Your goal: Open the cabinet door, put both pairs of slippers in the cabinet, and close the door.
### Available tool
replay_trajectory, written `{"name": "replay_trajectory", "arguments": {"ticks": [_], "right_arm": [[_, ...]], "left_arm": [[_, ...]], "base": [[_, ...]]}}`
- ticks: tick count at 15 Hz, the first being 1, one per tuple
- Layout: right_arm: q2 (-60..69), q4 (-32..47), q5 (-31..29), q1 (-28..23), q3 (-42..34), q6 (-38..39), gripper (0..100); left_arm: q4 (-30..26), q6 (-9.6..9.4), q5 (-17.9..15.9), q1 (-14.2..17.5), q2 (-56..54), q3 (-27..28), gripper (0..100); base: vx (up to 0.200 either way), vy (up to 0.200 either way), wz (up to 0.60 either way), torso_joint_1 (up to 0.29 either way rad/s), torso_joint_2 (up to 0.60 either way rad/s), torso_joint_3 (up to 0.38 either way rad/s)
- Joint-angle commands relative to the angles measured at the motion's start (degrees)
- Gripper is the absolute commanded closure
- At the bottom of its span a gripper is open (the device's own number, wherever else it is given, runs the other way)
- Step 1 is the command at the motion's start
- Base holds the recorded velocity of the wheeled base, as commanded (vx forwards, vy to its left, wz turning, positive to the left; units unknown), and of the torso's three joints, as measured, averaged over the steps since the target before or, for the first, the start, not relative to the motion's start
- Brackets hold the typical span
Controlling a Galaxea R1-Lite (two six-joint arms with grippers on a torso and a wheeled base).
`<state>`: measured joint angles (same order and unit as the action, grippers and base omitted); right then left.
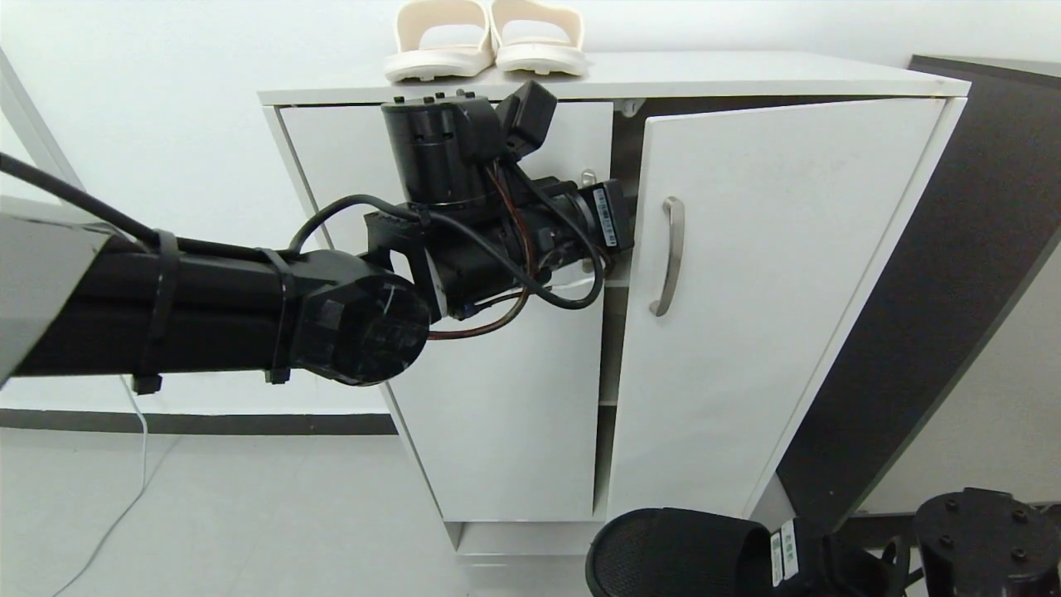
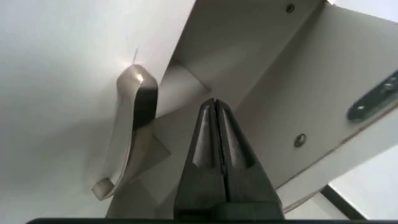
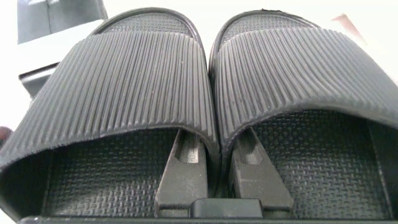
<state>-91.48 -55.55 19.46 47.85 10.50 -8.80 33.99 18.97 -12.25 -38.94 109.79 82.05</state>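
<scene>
1. The white flat-panel left cabinet door [image 1: 497,398] belongs to a white two-door cabinet [image 1: 746,79] straight ahead. A dark gap separates it from the right door [image 1: 787,290].
2. The step in hand looks like opening the right door. The left gripper [image 2: 215,102] is at the gap, just beside the door's curved brushed-metal handle [image 2: 134,134]. Its fingers are pressed together and hold nothing.
3. To do it well, I would hook the closed fingers behind the door's free edge, or behind the handle, rather than pinch. The pull should follow the arc round the hinges on the outer right side, so the fingers do not slip off.
4. The door should swing wide, because the right gripper [image 3: 214,137] needs room to pass.
5. The door's long axis is vertical and its face is turned toward the robot. The handle runs upright along the free edge.
6. The right gripper waits low by the cabinet's foot. One finger sits inside each black ribbed rubber slipper [image 3: 149,74], clamping their inner walls together.
7. These slippers lie side by side with their long axes parallel, running away from the wrist.
8. The cream foam slippers [image 1: 485,37] rest side by side on the cabinet top.
</scene>
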Motion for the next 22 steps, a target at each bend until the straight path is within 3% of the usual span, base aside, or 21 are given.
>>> {"name": "replay_trajectory", "arguments": {"ticks": [1, 3, 7, 11, 14, 16, 18, 22], "right_arm": [[-0.37, 0.01, 0.06, 0.4, -0.21, 0.01, 100], [-0.19, 0.01, 0.14, 1.9, -1.79, -0.08, 100], [0.25, -0.17, 0.23, 4.71, -3.46, 0.01, 100], [-0.02, -0.17, 0.23, 4.71, -3.55, 0.01, 100], [-0.63, -0.17, -0.12, 4.27, -3.03, 0.36, 100], [-2.92, -0.17, -0.65, -0.3, 0.23, 1.33, 100], [-5.82, -0.26, -1.79, -5.13, 3.3, 3.53, 100], [-9.51, -0.26, -15.15, -6.28, 12.36, 10.91, 100]], "left_arm": [[0.03, 0.19, 0.03, -0.09, 0.07, -0.4, 100], [1.78, 0.1, -0.05, -0.79, -0.98, -4.27, 100], [8.55, -0.07, 0.03, -9.67, -1.51, -11.22, 100], [10.4, 0.1, 0.03, -9.67, -1.33, -11.3, 100], [11.01, 0.1, 4.52, -7.29, -2.74, -11.04, 100], [10.92, 0.19, 7.07, -2.99, -5.64, -12.45, 100], [10.75, 0.02, 7.68, 1.93, -11.79, -18.51, 100], [8.64, -0.07, 7.94, 11.87, -31.92, -39.08, 100]], "base": [[-0.2, 0.0, 0.0, 0.002, 0.01, 0.002], [-0.2, 0.0, 0.0, 0.002, 0.0, 0.0], [-0.2, 0.0, 0.0, 0.002, 0.0, 0.001], [-0.2, 0.0, 0.0, -0.001, 0.0, 0.001], [0.0, 0.0, 0.0, 0.0, 0.0, 0.0], [0.0, 0.0, 0.0, 0.0, 0.0, 0.0], [0.0, 0.0, 0.0, 0.0, 0.0, 0.0], [0.0, 0.0, 0.0, 0.0, 0.0, 0.0]]}}
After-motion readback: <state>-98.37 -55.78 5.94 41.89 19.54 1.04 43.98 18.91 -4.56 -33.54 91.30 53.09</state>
